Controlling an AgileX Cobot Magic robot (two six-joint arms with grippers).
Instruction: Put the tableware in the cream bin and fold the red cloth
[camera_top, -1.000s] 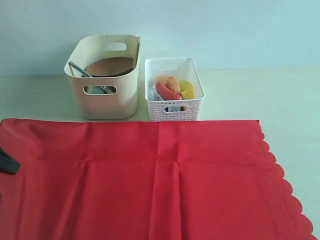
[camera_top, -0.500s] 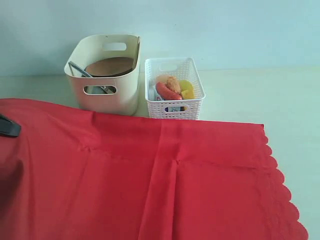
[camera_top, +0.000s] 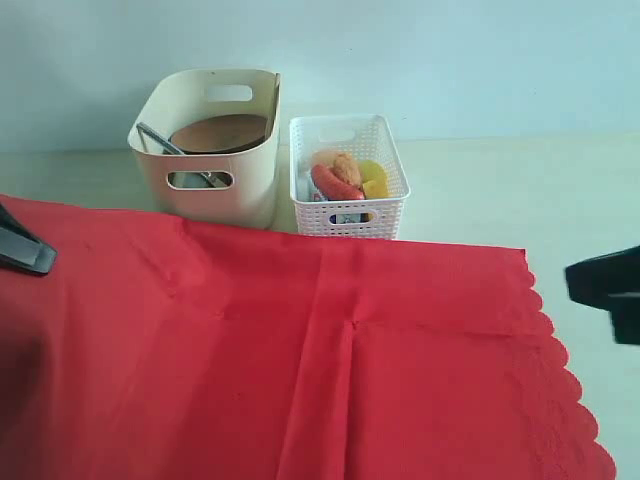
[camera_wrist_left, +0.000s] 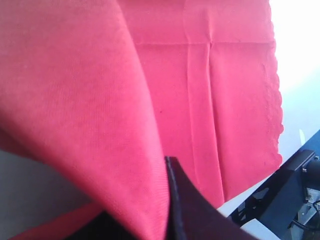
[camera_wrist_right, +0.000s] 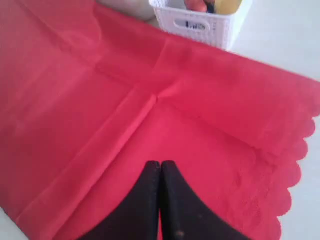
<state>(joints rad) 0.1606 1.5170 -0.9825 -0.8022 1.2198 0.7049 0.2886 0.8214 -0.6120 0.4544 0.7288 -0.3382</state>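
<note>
Two exterior changes: the large scalloped red cloth (camera_top: 330, 360) now lifts higher at its left edge, in front of the tall cream plastic bin (camera_top: 210, 205), and the right gripper (camera_top: 603, 287) enters. Left wrist: the left gripper (camera_wrist_left: 169, 172) pinches the cloth. Right wrist: jaws closed, empty, above the cloth.

Red cloth (camera_top: 330, 350): large, plain, bright red. Covers the near part of the surface from the left edge almost to the right. Right edge scalloped. One crease runs near to far down the middle, and a fainter one crosses it. Far-left corner is up off the surface, so the far edge slopes down to the right and hides the lower front of the cream bin (camera_top: 215, 205).

Cream bin: far left, upright, smooth, with oval handle cut-outs. Inside, a round brown plate (camera_top: 220, 132) lies tilted, and a slim silver utensil (camera_top: 155, 138) leans at the left wall.
</note>
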